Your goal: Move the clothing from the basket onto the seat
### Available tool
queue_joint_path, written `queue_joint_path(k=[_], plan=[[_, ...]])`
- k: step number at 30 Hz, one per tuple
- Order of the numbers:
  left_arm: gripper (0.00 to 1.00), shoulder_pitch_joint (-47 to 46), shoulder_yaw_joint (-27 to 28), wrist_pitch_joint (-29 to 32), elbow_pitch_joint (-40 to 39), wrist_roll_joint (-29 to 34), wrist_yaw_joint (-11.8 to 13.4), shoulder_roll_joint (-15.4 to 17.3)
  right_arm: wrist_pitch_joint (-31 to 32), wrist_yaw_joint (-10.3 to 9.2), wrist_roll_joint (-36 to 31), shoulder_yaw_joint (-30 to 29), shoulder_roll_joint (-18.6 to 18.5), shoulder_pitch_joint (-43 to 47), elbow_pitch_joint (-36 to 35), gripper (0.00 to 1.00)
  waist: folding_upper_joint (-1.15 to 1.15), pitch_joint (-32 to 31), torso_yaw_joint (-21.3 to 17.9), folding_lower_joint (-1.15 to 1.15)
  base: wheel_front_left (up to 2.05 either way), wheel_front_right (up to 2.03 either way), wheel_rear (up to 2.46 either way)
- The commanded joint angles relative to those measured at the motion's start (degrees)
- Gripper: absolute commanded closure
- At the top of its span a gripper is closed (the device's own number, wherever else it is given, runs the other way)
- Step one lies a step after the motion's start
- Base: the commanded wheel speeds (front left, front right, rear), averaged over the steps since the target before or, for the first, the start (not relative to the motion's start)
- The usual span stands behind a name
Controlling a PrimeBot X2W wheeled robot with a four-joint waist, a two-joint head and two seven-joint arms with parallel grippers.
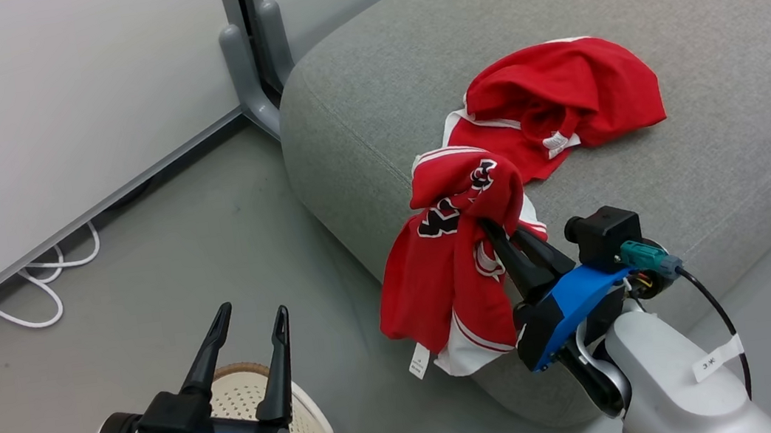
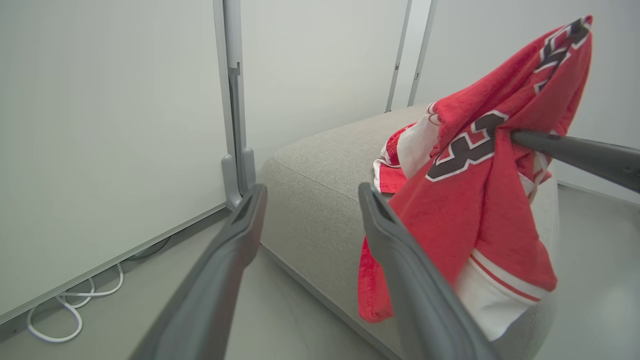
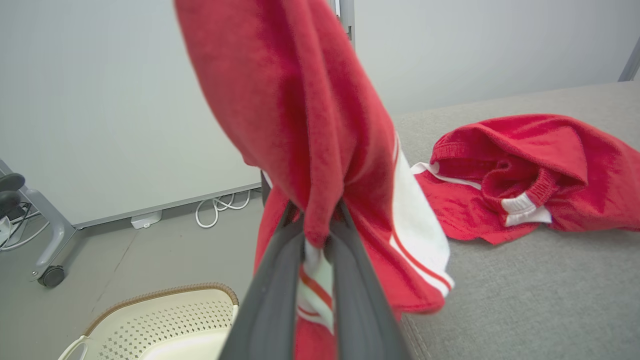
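right fingers [image 1: 507, 254] pinching jersey [image 1: 438, 273], red, white-trimmed

Clothing [image 1: 563, 96] on seat [image 1: 702, 18]; basket [image 1: 238, 396] (probably floor-level) left.

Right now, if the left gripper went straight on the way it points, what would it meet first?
Probably the seat, at its rounded end; the jersey hangs just beside the left gripper's line.

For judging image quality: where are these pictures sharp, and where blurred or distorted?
Head view: even soft light, sharp, no glare on the light-grey fabric sofa. Left wrist view: the left gripper looks soft near the lens. Right wrist view: the red thin-fabric jersey in the right gripper is blurred close up.
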Motion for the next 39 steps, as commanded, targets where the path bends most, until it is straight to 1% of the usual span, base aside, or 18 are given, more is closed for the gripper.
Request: queue_joint_path(k=[1,10,13,15,17,21,23,27,30,34,35,36,39], plan=[[0.00,-0.9,-0.1,-0.2,0.1,-0.3,-0.2,0.4,-0.3,0.01,0.4,-0.3,0.0,0.7,-0.4,1.00,0.00,0.4,-0.4,0.00,0.00,0.00,0.00],[0.00,-1.7,-1.3,-0.2,0.5,-0.8,-0.2,1.1,-0.3,0.01,0.2,-1.3,0.0,1.2,-1.4,1.00,0.00,1.3,-0.6,0.00,0.00,0.00,0.00],[0.00,-2.2,-1.6,-0.2,0.2,-0.7,-0.2,1.3,-0.3,0.01,-0.3,-1.8,0.0,-0.9,-1.1,1.00,0.00,2.2,-0.1,0.00,0.00,0.00,0.00],[0.00,-2.8,-1.6,-0.2,0.0,-0.6,-0.2,1.5,-0.3,0.01,-0.9,-3.4,0.0,-3.1,-1.0,1.00,0.00,3.3,0.4,0.00,0.00,0.00,0.00],[0.00,-3.6,-1.7,-0.2,-0.5,-0.3,-0.2,1.9,-0.3,0.01,-2.3,-5.9,0.0,-5.9,-0.5,1.00,0.00,4.8,1.0,0.00,0.00,0.00,0.00],[0.00,-5.3,-2.2,-0.2,-1.5,0.2,-0.2,3.1,0.4,0.01,-5.3,-13.0,-0.1,-13.7,1.0,1.00,0.00,8.7,2.1,0.00,0.00,0.00,0.00],[0.00,-6.4,-2.1,-0.2,-2.2,0.5,-0.2,3.5,1.0,0.01,-6.2,-17.3,-1.0,-18.1,1.7,1.00,0.00,11.2,3.0,0.00,0.00,0.00,0.00],[0.00,-9.6,-2.4,-0.2,-3.7,1.2,-0.2,4.9,1.7,0.01,-7.4,-25.5,-4.6,-26.4,2.7,1.00,0.00,17.4,5.3,0.00,0.00,0.00,0.00],[0.00,-13.2,-3.4,-0.2,-4.7,1.7,-0.2,6.0,1.9,0.01,-9.1,-31.0,-8.6,-31.4,3.2,1.00,0.00,22.6,7.6,0.00,0.00,0.00,0.00],[0.00,-17.3,-4.1,-0.2,-5.8,2.2,-0.2,7.1,1.3,0.01,-11.1,-38.6,-12.3,-34.8,5.1,1.00,0.00,28.5,10.0,0.00,0.00,0.00,0.00],[0.00,-18.1,-4.2,-0.2,-6.2,2.2,-0.2,7.3,1.1,0.01,-11.3,-39.9,-12.4,-35.1,5.7,1.00,0.00,29.5,10.4,0.00,0.00,0.00,0.00],[0.00,-19.1,-4.6,-0.2,-6.7,2.4,-0.2,7.6,1.1,0.01,-11.7,-41.4,-13.3,-35.3,6.1,1.00,0.00,31.1,10.9,0.00,0.00,0.00,0.00],[0.00,-21.5,-5.5,-0.2,-7.6,2.8,-0.2,8.5,0.5,0.01,-12.0,-45.4,-13.8,-35.0,8.1,1.00,0.00,34.2,12.0,0.00,0.00,0.00,0.00]])
